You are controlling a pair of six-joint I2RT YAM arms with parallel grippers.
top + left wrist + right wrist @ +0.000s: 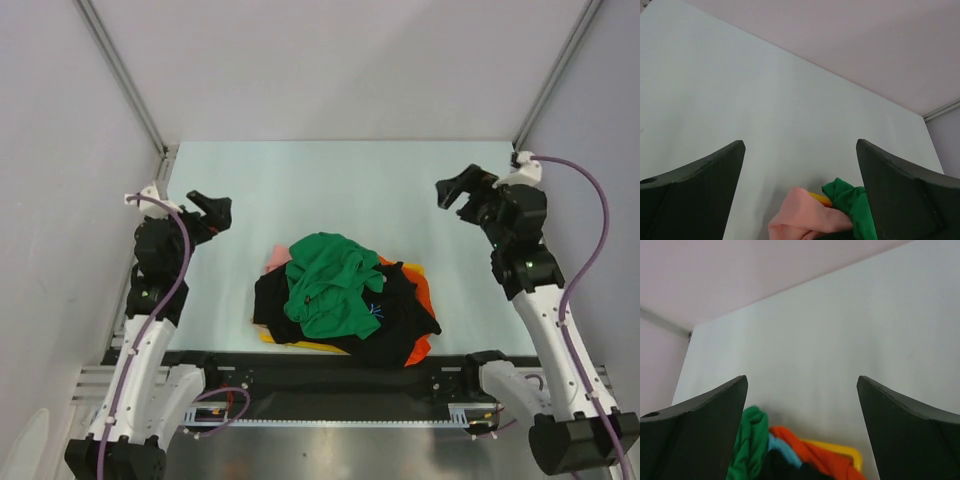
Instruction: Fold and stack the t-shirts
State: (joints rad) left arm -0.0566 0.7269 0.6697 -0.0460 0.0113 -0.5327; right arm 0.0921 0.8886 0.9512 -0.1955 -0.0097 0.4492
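green t-shirt (325, 285) tops a crumpled pile of t-shirts (400, 310) on the table (320, 185); left gripper (217, 212) and right gripper (453, 194) flank it, jaws spread, apparently clear of the cloth.

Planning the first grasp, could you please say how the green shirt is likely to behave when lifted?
The green shirt lies crumpled on top, so it will probably hang limp. It drapes over the black shirt, so it may drag that along.

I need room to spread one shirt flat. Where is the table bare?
Bare: the far half of the pale table, behind the crumpled heap of coloured cloth t-shirts, and strips between it and the left pincer and right pincer. Crowded: middle of the near edge.
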